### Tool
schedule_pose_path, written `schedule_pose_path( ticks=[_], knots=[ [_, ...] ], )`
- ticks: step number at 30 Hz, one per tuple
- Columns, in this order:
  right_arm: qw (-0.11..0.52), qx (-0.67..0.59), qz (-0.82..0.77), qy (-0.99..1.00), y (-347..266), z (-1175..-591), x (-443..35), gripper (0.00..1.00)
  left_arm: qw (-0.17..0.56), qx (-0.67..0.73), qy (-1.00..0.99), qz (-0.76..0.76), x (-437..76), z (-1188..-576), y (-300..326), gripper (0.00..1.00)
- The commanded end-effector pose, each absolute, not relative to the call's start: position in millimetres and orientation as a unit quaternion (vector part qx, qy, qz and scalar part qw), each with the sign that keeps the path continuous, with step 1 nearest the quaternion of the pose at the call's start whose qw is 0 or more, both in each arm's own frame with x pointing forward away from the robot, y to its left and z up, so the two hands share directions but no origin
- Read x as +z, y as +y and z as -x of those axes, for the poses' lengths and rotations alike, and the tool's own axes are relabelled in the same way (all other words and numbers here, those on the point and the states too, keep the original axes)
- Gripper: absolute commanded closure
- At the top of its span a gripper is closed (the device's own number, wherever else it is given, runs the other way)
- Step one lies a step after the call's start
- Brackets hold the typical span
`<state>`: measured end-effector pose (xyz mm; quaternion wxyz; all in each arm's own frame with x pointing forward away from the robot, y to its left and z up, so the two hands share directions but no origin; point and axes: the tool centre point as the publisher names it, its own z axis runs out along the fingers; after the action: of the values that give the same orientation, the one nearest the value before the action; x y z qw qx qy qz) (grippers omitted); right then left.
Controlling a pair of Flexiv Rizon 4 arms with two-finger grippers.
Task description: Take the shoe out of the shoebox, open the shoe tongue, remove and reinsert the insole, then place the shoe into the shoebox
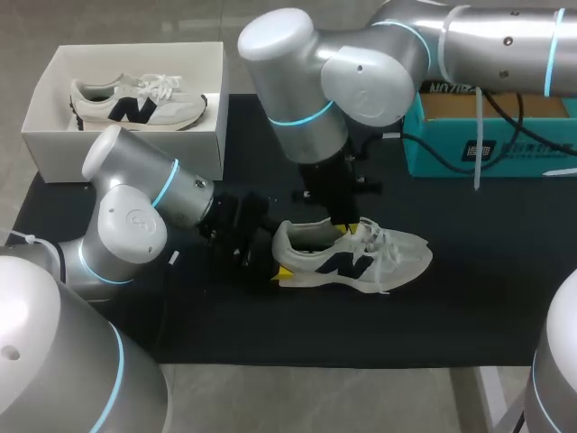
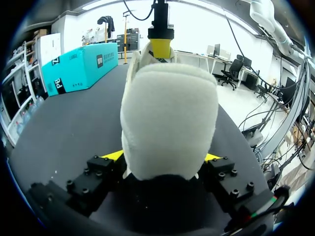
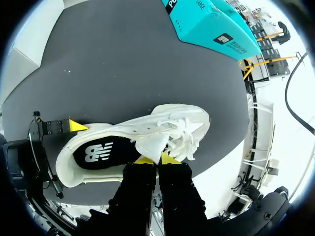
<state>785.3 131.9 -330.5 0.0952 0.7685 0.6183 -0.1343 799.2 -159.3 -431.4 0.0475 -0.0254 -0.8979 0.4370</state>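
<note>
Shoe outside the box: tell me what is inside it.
The dark insole lies inside the shoe, showing through the opening. Its front end is hidden under the tongue, pinched by the right gripper, and the laces.

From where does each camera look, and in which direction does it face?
Head view: above and behind the robot, facing down on the table; left arm and right arm show, both at the shoe.
Left wrist view: on the left wrist, facing along the left fingers, shut on the shoe's heel.
Right wrist view: on the right wrist, facing down past the right fingers, shut on the tongue.
Shared: all three show the shoe and the teal box.
</note>
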Motion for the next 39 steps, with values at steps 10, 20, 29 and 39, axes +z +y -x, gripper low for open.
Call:
schedule_pose_path(
  ticks=[10,20,29,39],
  knots=[
    [0.086,-0.148,-0.786,0.594,81.7,-783.0,-329.1,1.00,0.048,0.436,-0.898,0.026,-434.5,-799.7,-158.7,1.00],
    [0.089,-0.174,-0.801,0.566,49.3,-778.7,-336.2,1.00,0.048,0.436,-0.898,0.026,-434.5,-799.7,-158.7,1.00],
    [0.085,-0.191,-0.809,0.549,31.9,-782.0,-350.5,1.00,0.048,0.436,-0.898,0.026,-434.5,-799.7,-158.7,1.00],
    [0.075,-0.203,-0.814,0.539,20.9,-783.1,-372.2,1.00,0.048,0.436,-0.898,0.026,-434.5,-799.7,-158.7,1.00]
  ],
)
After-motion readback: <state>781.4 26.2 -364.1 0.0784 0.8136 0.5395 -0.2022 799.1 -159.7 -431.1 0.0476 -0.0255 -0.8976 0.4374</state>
